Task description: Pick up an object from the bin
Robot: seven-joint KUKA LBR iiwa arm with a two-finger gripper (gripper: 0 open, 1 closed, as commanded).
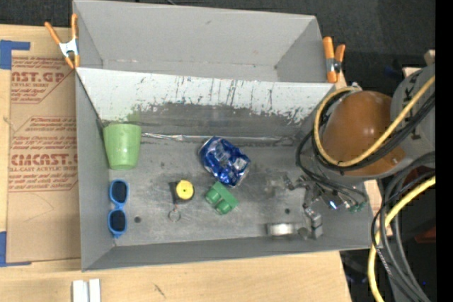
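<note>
Jaws at lower right, state we cannot tell; bin (191, 46) holds silver piece (282, 228) near them, green cup (122, 145), blue wrapper (224, 160).

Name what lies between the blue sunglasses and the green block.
Camera view: a small round yellow disc lies between the blue plastic sunglasses and the green plastic block, nearer the block.

Green cup (122, 145) and blue sunglasses (117, 207) sit near each other.
</note>
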